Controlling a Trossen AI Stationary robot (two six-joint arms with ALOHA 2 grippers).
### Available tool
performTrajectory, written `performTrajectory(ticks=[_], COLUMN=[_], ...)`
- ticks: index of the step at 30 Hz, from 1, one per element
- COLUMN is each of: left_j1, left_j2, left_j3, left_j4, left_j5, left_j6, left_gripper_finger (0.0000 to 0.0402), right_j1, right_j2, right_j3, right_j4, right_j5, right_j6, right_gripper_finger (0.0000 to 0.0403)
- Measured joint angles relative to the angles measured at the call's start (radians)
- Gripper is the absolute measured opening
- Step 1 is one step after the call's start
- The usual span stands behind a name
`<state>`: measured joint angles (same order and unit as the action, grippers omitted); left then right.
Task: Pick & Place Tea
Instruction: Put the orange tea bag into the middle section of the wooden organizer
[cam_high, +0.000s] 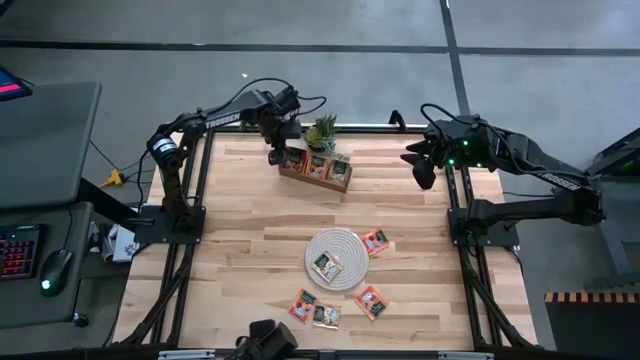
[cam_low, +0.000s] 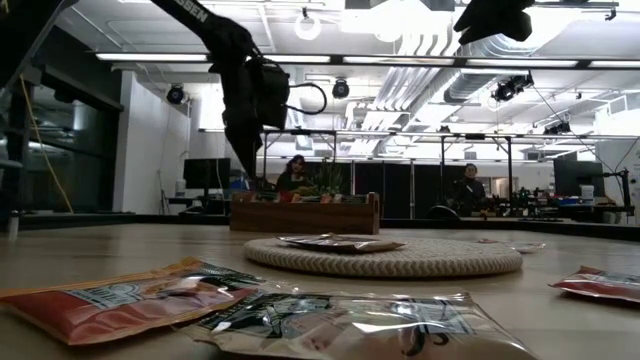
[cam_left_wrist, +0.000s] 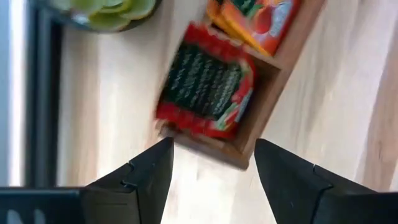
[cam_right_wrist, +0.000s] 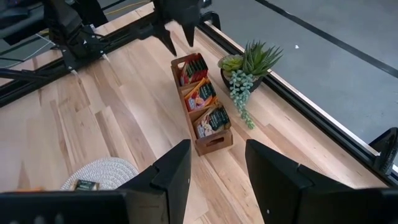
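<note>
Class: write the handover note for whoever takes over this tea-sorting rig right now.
Left gripper: open, empty, above the end compartment of the wooden tray.
Right gripper: open, empty, waiting at the table's far right.
Done: sachets fill all three compartments; a red sachet lies in the end one.
Left: one sachet on the woven mat, one beside it, three loose at the near edge.

The wooden tray stands near the table's far edge, with a small potted plant just behind it, so access from that side is crowded. The left gripper hangs over the tray's left end, fingers apart. The woven mat and loose tea sachets occupy the near centre. Bare wood lies open along both sides.
</note>
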<state>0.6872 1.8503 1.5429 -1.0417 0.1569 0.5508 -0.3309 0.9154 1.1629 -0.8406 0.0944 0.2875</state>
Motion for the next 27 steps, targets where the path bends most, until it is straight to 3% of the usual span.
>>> performTrajectory(ticks=[7,15,21,27], left_j1=[-0.001,-0.061,-0.195,-0.396], left_j2=[-0.031,-0.192,-0.306,-0.337], left_j3=[0.086,0.087,0.087,0.087], left_j4=[-0.102,-0.117,-0.107,-0.085], left_j5=[-0.032,-0.007,-0.045,-0.153], left_j6=[-0.144,-0.341,-0.558,-0.841], left_gripper_finger=[0.0223,0.0223,0.0223,0.0223], right_j1=[0.0,0.0,0.0,0.004], right_j2=[0.0,0.0,0.0,0.0], right_j3=[0.0,0.0,0.0,0.0], right_j4=[-0.05,-0.117,-0.168,-0.228], right_j5=[-0.009,-0.102,-0.127,-0.093], right_j6=[-0.019,-0.082,-0.13,-0.011], right_gripper_finger=[0.0149,0.0149,0.0149,0.0149])
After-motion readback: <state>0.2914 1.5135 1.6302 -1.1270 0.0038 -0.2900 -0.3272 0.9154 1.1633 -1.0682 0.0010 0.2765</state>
